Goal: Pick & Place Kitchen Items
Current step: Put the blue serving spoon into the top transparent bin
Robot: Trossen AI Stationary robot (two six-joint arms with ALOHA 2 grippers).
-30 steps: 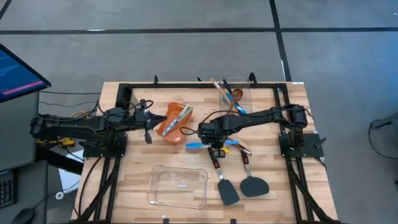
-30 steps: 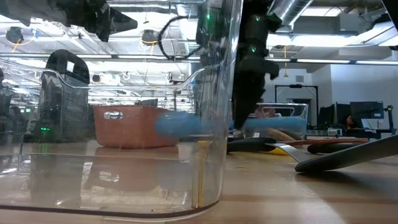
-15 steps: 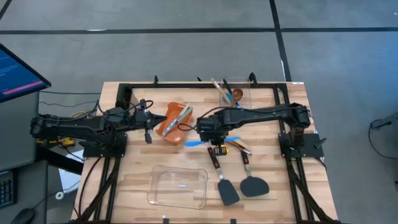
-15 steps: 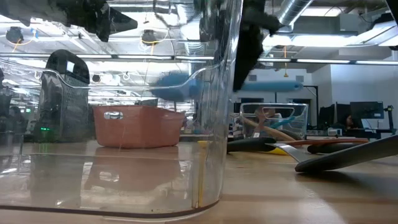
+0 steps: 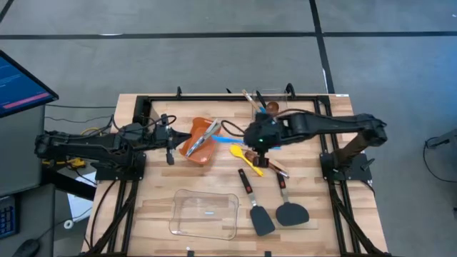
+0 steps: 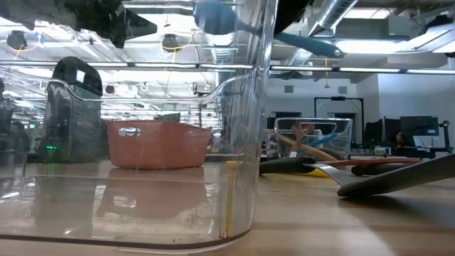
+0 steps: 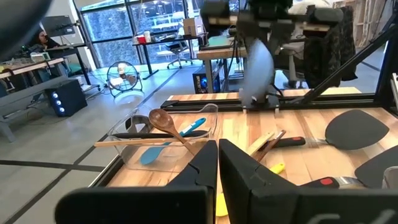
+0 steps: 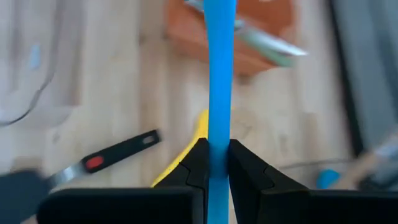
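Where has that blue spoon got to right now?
The blue spoon is up in the air, pinched in the right claw near the table's middle, between the orange bin and the yellow spoon lying on the wood.

Right gripper [image 5: 261, 142] lifted blue spoon [image 5: 227, 140] off table.

A pale wooden bench [image 5: 150, 207] with a black frame along its edges carries everything. The orange bin [image 5: 200, 146] sits left of centre, tilted. A clear container [image 5: 206, 214] rests near the front edge, and a second clear container [image 5: 275, 107] holding utensils stands at the back edge. Two black spatulas [image 5: 275, 210] lie side by side at front right, blades toward the front. A yellow spoon [image 5: 248, 161] and a wooden utensil [image 5: 275, 168] lie near the middle.
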